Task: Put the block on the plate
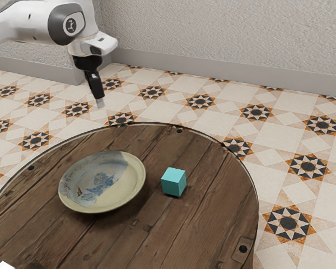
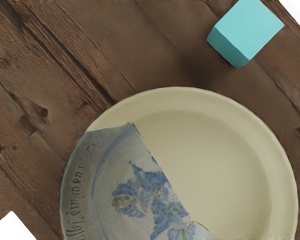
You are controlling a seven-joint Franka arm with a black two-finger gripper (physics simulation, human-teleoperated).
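The gripper [image 1: 99, 101] hangs high, above the plate in the exterior view and apart from both plate and block; I cannot tell its opening. A turquoise block [image 1: 173, 182] rests on the wooden table beside the plate [image 1: 123, 193], toward the exterior view's right, with a gap between them. The wrist view looks down on the cream plate [image 2: 225, 155], which has a blue floral patch, and on the block [image 2: 250, 30] just off its rim. Nothing stands on the visible part of the plate.
The round plank table [image 1: 213, 224] has a thin raised rim. A small white thing [image 1: 4, 265] shows at the exterior view's lower left. Tiled floor and a wall lie beyond the table.
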